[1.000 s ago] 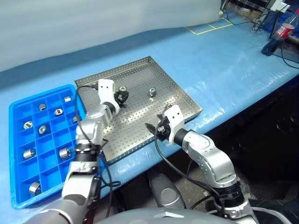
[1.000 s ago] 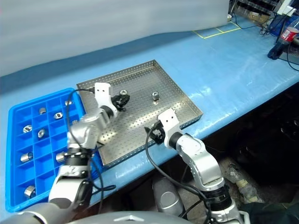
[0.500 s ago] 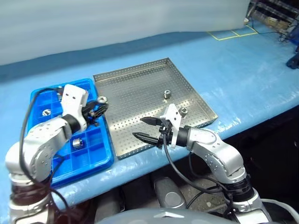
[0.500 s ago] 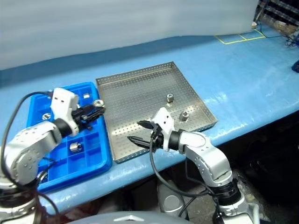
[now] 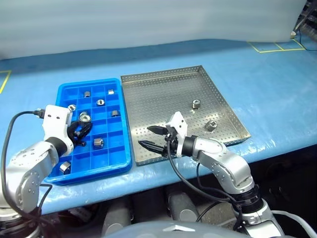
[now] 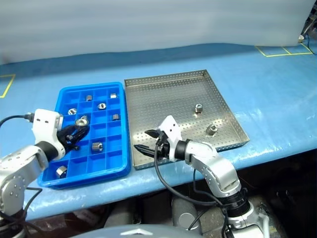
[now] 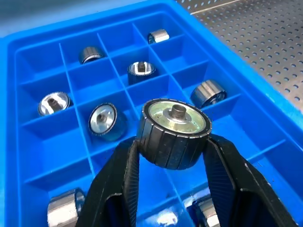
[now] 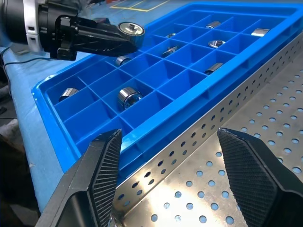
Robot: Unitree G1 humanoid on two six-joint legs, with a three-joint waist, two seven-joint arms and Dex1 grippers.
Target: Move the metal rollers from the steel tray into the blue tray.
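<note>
2 metal rollers [image 5: 196,104] stood on the steel tray [image 5: 163,94], well apart from the rest, which sat in compartments of the blue tray [image 5: 115,166] just beside it. The left gripper [image 5: 83,121] hung over the blue tray with its jaws clamped on 1 roller [image 7: 173,132]. The right gripper [image 5: 151,137] hovered over the steel tray's near-left corner, jaws spread apart and holding nothing.
</note>
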